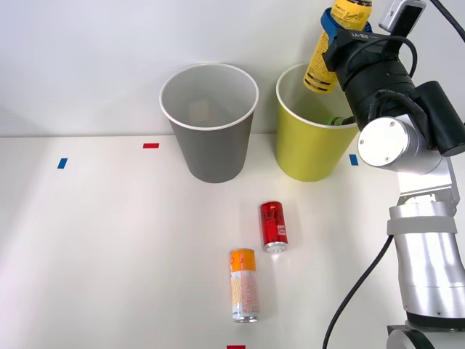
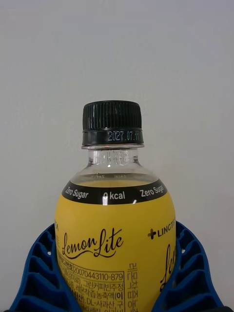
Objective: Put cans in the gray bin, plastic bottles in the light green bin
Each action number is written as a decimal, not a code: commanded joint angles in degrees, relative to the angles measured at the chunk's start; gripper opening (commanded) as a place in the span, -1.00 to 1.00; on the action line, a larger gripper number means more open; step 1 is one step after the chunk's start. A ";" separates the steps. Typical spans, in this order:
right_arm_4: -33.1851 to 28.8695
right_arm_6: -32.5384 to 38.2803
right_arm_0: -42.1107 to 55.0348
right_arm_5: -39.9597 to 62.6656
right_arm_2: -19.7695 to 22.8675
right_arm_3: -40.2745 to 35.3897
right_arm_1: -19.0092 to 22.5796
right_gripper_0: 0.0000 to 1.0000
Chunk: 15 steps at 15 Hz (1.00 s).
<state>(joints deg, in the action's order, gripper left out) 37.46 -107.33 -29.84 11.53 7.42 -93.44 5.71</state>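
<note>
White desk (image 1: 109, 247) and a plain pale wall fill the scene, with small red and blue tape marks (image 1: 151, 145) stuck on the surface. Up near the wall, the right claw (image 1: 340, 33) pinches the yellow bottle (image 1: 323, 62) around its body; the bottle hangs tilted, its lower end dipping over the rim of the green bin (image 1: 305, 149) directly beneath the claw. From the wrist camera the blue ribbed fingers (image 2: 36, 273) press against both sides of the yellow label, and the black cap (image 2: 112, 124) stands beyond them against the bare wall, with a clear neck and a black band reading "Zero Sugar" below it.

Inside the green bin, just under the claw, a bit of dark green (image 1: 338, 121) shows against the white inner wall; what it is cannot be told for certain. Beside the green bin, farther from the claw toward the robot's left, stands the gray bin (image 1: 211, 138), upright, white inside, close to its neighbour but not touching.

Well below the claw, nearer the robot, the two cans lie on their sides on the desk. The red can (image 1: 274, 226) lies in front of the gap between the bins. The orange-topped can (image 1: 245, 285) lies a little nearer still and slightly to the robot's left, close to the red one but apart from it.
</note>
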 commanded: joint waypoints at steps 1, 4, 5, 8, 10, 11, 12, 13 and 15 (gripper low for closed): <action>-0.10 -0.07 -0.40 -0.10 -0.22 0.54 0.00 -0.72; -0.01 -0.07 -0.40 -0.10 -0.57 0.46 -0.26 1.00; -0.10 -0.25 -0.40 -0.28 -0.83 0.46 -0.35 1.00; -0.01 -0.33 1.01 -4.67 -3.47 0.46 -0.35 1.00; -0.01 -0.42 3.12 -8.63 -5.58 0.37 -0.70 1.00; -0.01 -0.51 4.35 -10.12 -6.37 -0.33 -0.88 1.00; -0.01 -0.60 6.19 -10.74 -7.07 -1.83 -1.06 1.00; -0.01 -0.60 8.57 -10.82 -7.86 -4.38 -1.06 1.00; -0.01 -0.51 14.90 -10.82 -9.36 -11.06 -0.88 1.00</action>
<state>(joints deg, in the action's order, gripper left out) 37.43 -107.88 -18.42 0.78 -0.87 -100.86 4.69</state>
